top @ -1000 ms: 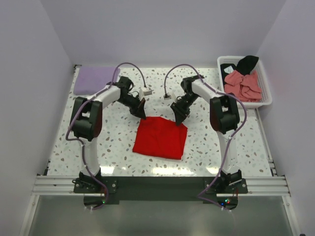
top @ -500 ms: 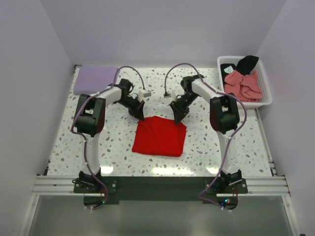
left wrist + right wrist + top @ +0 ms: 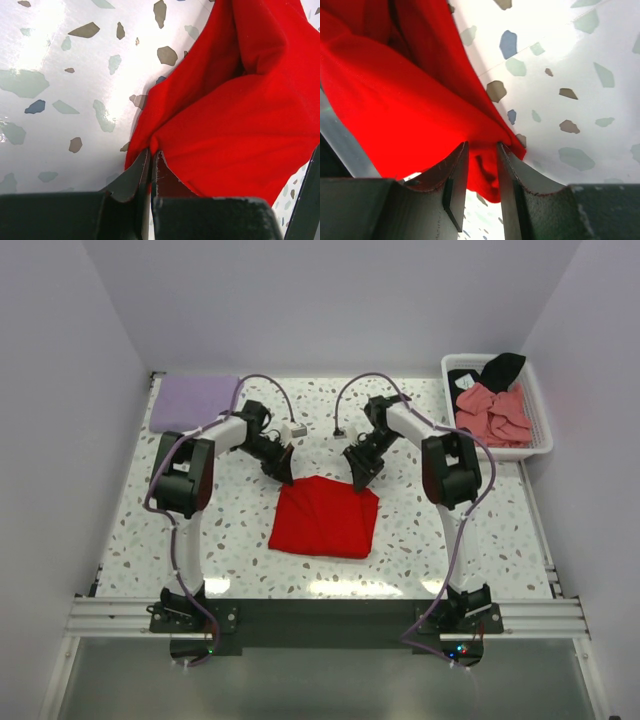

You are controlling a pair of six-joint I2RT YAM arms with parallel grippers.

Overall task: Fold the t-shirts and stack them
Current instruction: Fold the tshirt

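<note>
Red t-shirt (image 3: 325, 517) gripped at its far left corner by one of two robot claws on a speckled surface (image 3: 240, 535).

Folded to a rough square, the red t-shirt lies near the middle of the surface between the two arms, most of it spreading flat toward their bases. The left claw (image 3: 286, 476), its jaws pressed almost together, pinches the cloth's far left corner. The right claw (image 3: 358, 480), its jaws a narrow gap apart, is over the far right corner, not gripping it. A lavender t-shirt (image 3: 190, 400) lies folded at the surface's far left corner, well apart from the red one. At the far right, a white slatted basket (image 3: 538, 430) holds crumpled salmon-pink t-shirts (image 3: 492, 412) and a black t-shirt (image 3: 500, 367).
</note>
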